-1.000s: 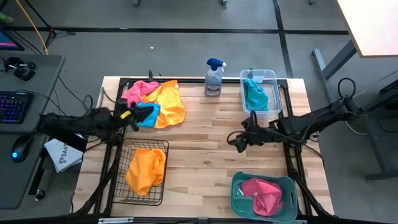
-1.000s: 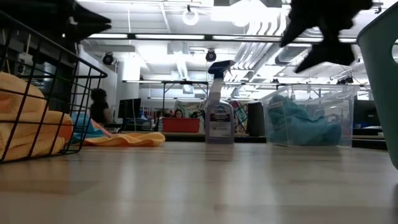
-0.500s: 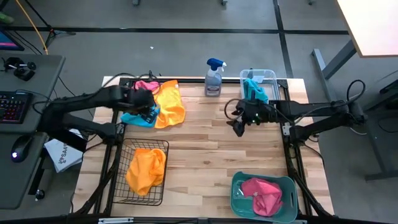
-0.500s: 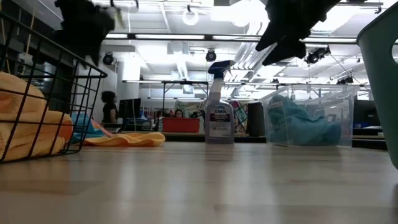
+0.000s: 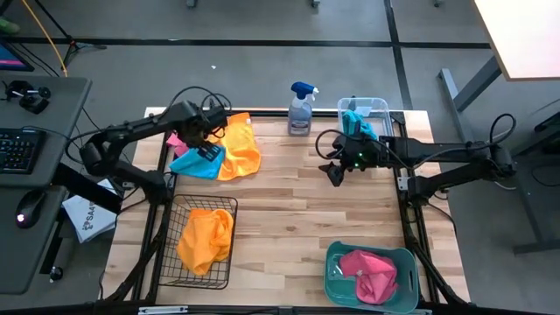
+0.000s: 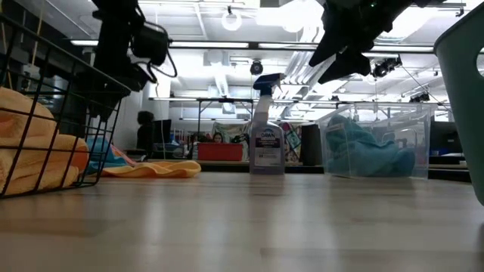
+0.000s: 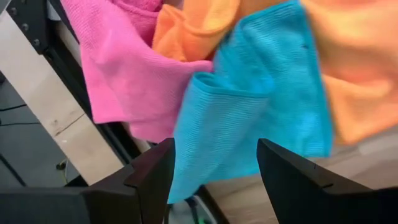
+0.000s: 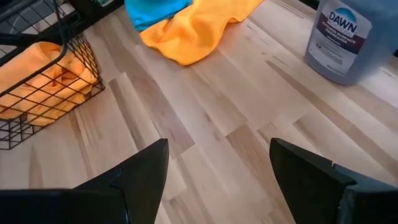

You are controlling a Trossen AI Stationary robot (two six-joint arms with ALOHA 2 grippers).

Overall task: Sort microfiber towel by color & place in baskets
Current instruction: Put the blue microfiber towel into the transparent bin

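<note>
One turquoise towel [image 7: 249,106] below left gripper [image 7: 214,168]

Open left tool [image 7: 214,177] above blue towel [image 7: 249,118], pink towel [image 7: 124,74], orange towel [image 7: 348,68].

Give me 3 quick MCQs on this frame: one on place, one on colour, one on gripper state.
1. Where does the spray bottle stand?
A. Inside the wire basket
B. At the table's far edge, beside the clear tub
C. In the teal basket

2. What colour towel lies in the black wire basket?
A. Orange-yellow
B. Pink
C. Turquoise

3. How is the left gripper?
A. Shut on a pink towel
B. Out of sight
C. Open, over the loose towel pile

Key: 1 B, the high view shows the bottle next to the tub. 2 A, the orange-yellow towel fills that basket. 3 C, the left wrist view shows its fingers spread apart with the turquoise towel beyond them.
</note>
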